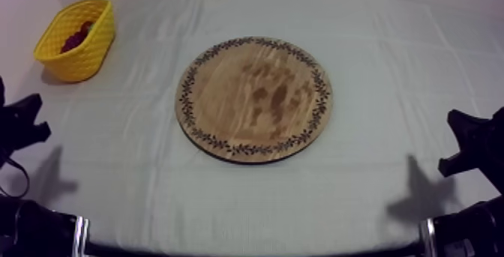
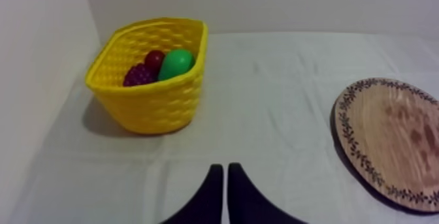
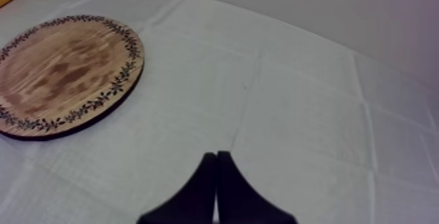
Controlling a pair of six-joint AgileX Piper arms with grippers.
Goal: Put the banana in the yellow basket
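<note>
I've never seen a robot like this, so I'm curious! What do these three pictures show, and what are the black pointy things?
It is a robot with two arms, one at each side of a table under a grey-white cloth. One picture looks down from above; the other two come from cameras riding on the arms. The black points are its hands: the left hand and the right hand, both shut, holding nothing. On the table lie a bare round wooden board with a patterned rim and a yellow woven basket. In the basket sit a bunch of purple grapes, a small red fruit and a green pear.
</note>
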